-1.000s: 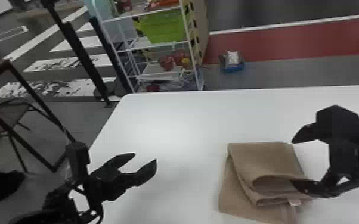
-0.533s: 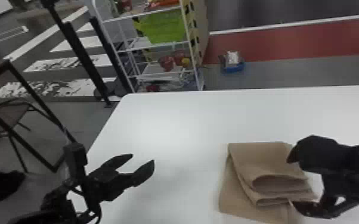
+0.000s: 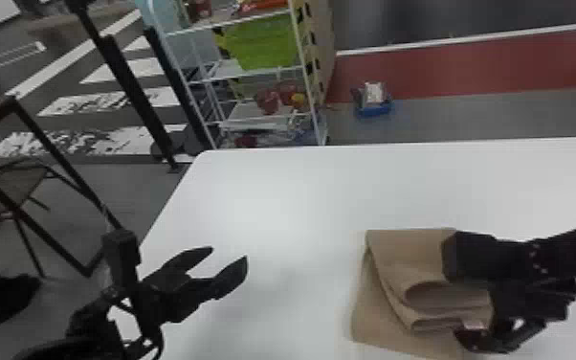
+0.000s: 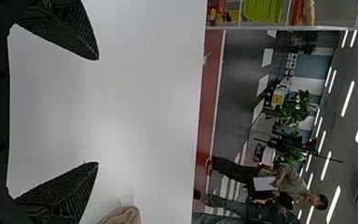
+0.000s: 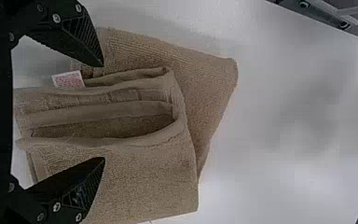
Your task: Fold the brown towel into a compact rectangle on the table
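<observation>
The brown towel [image 3: 411,268] lies folded in layers on the white table, its upper layers looped open toward the near side and a lower layer sticking out at the left. My right gripper [image 3: 454,306] is over the towel's right part. In the right wrist view the right gripper [image 5: 103,112] stands open, fingers apart across the folded layers [image 5: 135,116], beside a small white tag [image 5: 68,79]. Left of the towel, my left gripper [image 3: 229,253] is open above the table with nothing between its fingers. In the left wrist view, the left gripper [image 4: 98,111] is spread wide, a towel corner [image 4: 121,215] near one finger.
The white table [image 3: 272,191] extends beyond the towel and between the grippers. Behind it stand a shelf rack [image 3: 249,76] with a green bin and a small blue container [image 3: 373,103] on the floor. A chair [image 3: 9,196] is off the left side.
My right gripper has moved left from the towel's right edge to over its right part. The left gripper has stayed in place. The towel looks almost the same.
</observation>
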Controlling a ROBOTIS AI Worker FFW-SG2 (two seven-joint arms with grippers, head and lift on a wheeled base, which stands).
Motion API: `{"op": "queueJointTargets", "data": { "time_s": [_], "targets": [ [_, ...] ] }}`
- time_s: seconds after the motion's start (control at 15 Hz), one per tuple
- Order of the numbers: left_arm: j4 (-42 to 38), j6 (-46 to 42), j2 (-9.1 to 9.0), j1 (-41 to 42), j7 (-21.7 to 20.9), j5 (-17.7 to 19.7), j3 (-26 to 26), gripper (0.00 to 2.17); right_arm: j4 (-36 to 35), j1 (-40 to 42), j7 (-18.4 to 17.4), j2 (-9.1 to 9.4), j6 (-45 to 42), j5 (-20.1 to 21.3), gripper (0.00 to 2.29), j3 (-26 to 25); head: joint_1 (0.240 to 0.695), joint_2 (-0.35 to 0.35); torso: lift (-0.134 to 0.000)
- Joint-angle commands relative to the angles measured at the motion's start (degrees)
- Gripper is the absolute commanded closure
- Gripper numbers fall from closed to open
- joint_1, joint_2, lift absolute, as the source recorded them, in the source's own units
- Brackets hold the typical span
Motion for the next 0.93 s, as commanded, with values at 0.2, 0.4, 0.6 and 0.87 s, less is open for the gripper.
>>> {"op": "queueJointTargets", "data": {
  "time_s": [0.2, 0.4, 0.6, 0.87],
  "targets": [
    [0.6, -0.2, -0.15, -0.3, 0.0, -0.1, 0.5, 0.08, 3.8, -3.1, 0.6, 1.98, 0.7, 1.0, 0.29, 2.7, 0.695, 0.35, -0.134],
    [1.0, -0.2, -0.15, -0.5, -0.1, -0.1, 0.5, 0.08, 4.0, -3.6, 0.6, 2.16, 1.4, 0.7, 0.53, 2.8, 0.695, 0.35, -0.134],
    [0.9, -0.2, -0.15, -0.5, -0.2, -0.1, 0.5, 0.08, 4.0, -3.8, 0.6, 2.33, 1.9, 0.5, 0.79, 2.5, 0.695, 0.35, -0.134],
    [0.8, -0.2, -0.15, -0.6, -0.4, -0.1, 0.5, 0.08, 4.0, -3.9, 0.6, 3.04, 1.9, -0.5, 1.69, 1.5, 0.695, 0.35, -0.134]
  ]
}}
